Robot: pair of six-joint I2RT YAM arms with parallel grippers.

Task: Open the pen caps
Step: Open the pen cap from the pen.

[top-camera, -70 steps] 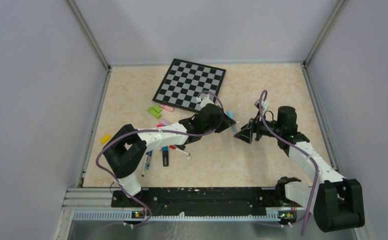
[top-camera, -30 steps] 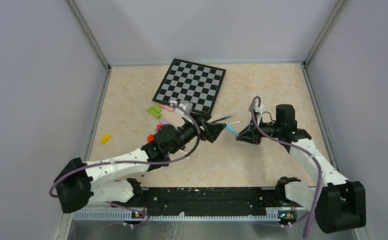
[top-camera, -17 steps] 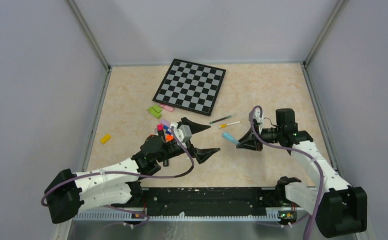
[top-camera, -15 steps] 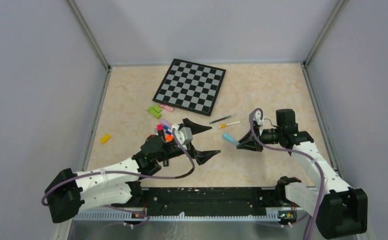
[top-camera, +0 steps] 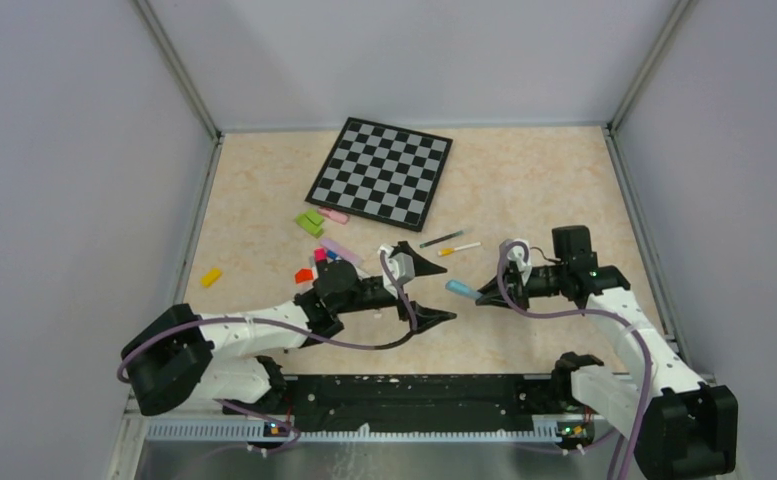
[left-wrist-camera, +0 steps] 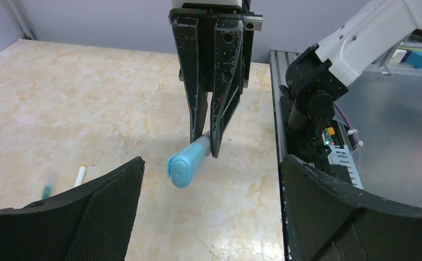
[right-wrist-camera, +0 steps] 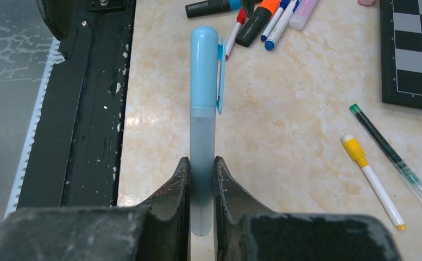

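Note:
My right gripper (right-wrist-camera: 202, 163) is shut on the frosted barrel of a light-blue pen (right-wrist-camera: 203, 136), held above the table. Its light-blue cap (right-wrist-camera: 204, 65), with a clip, is on and points away from the jaws. In the top view that pen (top-camera: 461, 290) juts left from the right gripper (top-camera: 484, 296) toward my left gripper (top-camera: 426, 291). The left gripper is open wide, one finger on each side of the cap's end, touching nothing. The left wrist view looks at the cap (left-wrist-camera: 187, 163) end-on between the left gripper's (left-wrist-camera: 211, 168) spread fingers.
A pile of capped pens (top-camera: 329, 265) lies by the left arm. A green pen (top-camera: 442, 239) and a yellow-capped pen (top-camera: 461, 248) lie behind the grippers. Loose green caps (top-camera: 310, 222), a pink piece (top-camera: 335, 215) and a yellow cap (top-camera: 210, 277) lie left. The checkered board (top-camera: 382, 168) sits at the back.
The left arm has opened its gripper and turned it to face the blue pen's cap. The right gripper has drawn a little nearer, now holding the pen.

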